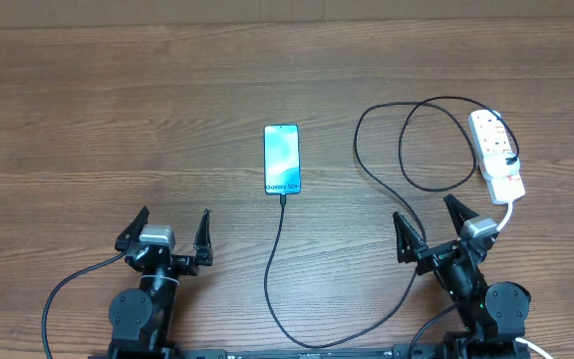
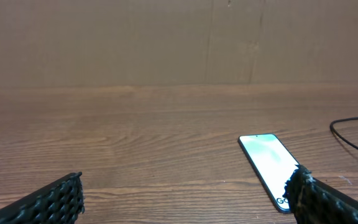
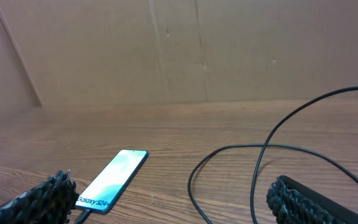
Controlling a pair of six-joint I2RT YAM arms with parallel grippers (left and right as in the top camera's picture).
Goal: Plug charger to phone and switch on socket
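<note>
On the wooden table, your left gripper and right gripper sat near the front edge, both spread wide and holding nothing. The charger looped from the socket at the right to the phone lying mid-table, its tip meeting the phone's bottom edge.

Looks like a robotics lab bench: a wood-grain table, a plain brown cardboard wall filling the upper half of both wrist views, and a left arm and right arm mounted along the overhead frame's lower edge.
</note>
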